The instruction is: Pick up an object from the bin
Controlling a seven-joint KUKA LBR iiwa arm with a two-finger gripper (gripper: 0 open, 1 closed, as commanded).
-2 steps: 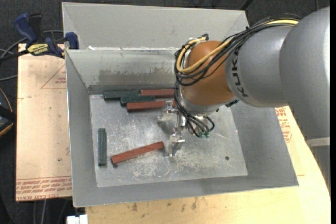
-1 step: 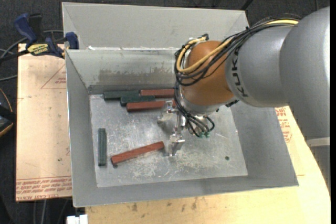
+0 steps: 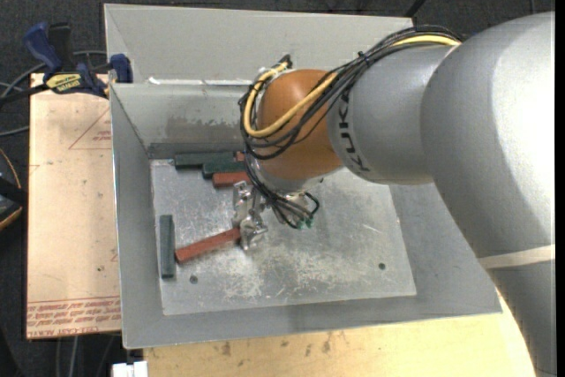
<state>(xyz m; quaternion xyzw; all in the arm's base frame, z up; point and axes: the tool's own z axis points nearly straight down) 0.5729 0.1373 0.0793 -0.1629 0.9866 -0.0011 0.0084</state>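
The gripper (image 3: pixel 249 232) sits at the right end of a flat red-brown bar (image 3: pixel 205 248) on the grey metal bin's (image 3: pixel 353 260) floor. I cannot tell whether it grasps the bar.

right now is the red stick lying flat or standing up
Lying flat: the red stick stretches along the bin floor, one end by the gripper.
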